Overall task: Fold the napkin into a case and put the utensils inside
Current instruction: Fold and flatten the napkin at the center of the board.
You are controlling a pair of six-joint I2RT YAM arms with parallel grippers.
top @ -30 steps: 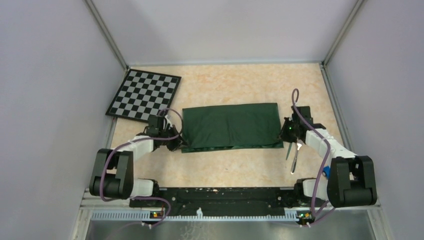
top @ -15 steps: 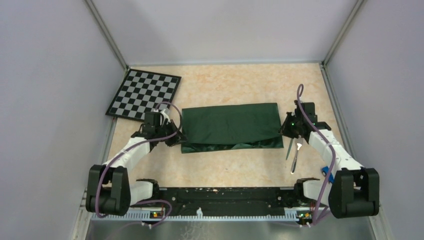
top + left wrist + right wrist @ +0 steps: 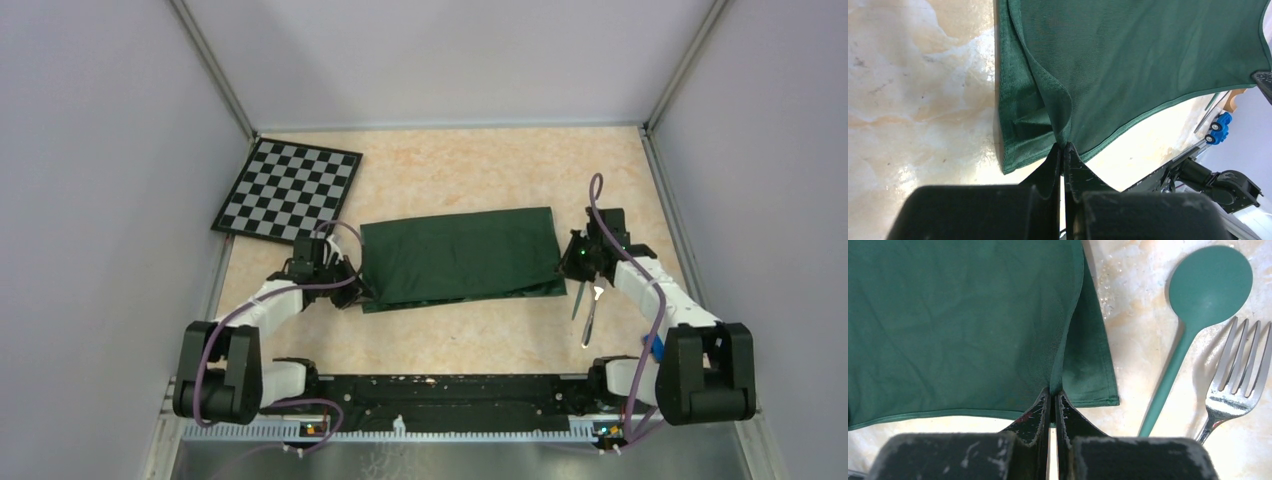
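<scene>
Top view looks down; wrist views closely share napkin (image 3: 455, 250).

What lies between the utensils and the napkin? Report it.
Nothing visible. The spoon and fork lie beside the right edge of the napkin, with only bare table between. The right claw is shut on that edge, next to them.

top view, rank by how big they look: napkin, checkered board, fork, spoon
1. napkin, folded, covers the most area
2. board, somewhat smaller
3. fork and spoon: both thin slivers here, too alike to rank
</scene>
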